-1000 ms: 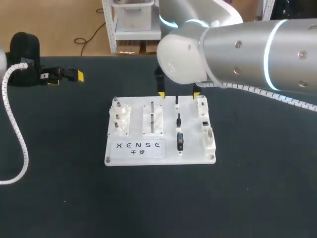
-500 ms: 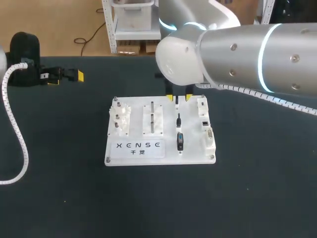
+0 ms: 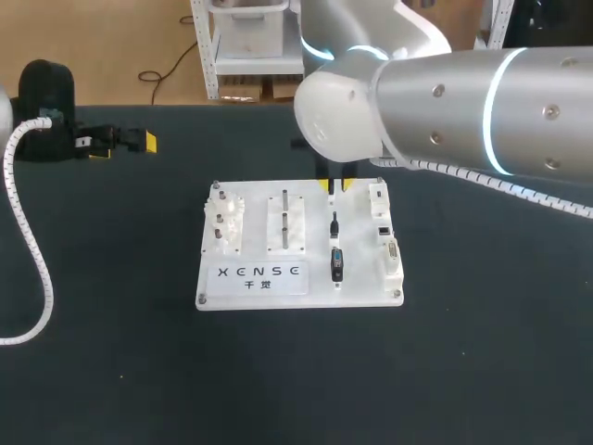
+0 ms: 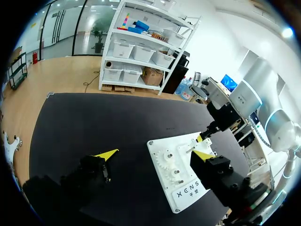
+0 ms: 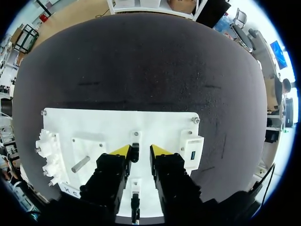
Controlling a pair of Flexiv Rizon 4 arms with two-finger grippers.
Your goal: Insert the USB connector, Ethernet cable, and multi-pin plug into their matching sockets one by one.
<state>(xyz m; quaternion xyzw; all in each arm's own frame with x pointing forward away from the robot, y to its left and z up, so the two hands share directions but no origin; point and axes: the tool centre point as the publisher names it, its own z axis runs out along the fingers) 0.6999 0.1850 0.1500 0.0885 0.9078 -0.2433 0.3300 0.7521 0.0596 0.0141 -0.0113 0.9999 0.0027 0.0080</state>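
A white board (image 3: 255, 297) lies mid-table, with a row of sockets (image 3: 384, 232) along its right edge. Left of them, black cable plugs stand in a line: a larger one with blue (image 3: 336, 264), a middle one (image 3: 334, 223) and a small far one (image 3: 331, 191). My right gripper (image 3: 334, 185) hangs over the far plug. In the right wrist view its fingers (image 5: 121, 149) flank that plug (image 5: 135, 153) narrowly, and a sliver of white board shows on one side. My left gripper (image 3: 125, 144) rests far left, open and holding nothing (image 4: 154, 154).
The board also carries white gears (image 3: 225, 222) and a block with upright pegs (image 3: 286, 221). A socket with a blue slot (image 5: 190, 153) sits just beside the right gripper. A white ribbed hose (image 3: 28, 241) from my left arm curves over the table's left side.
The right gripper's fingers have drawn in from wide apart to a narrow gap around the far plug. The left arm has stayed still.
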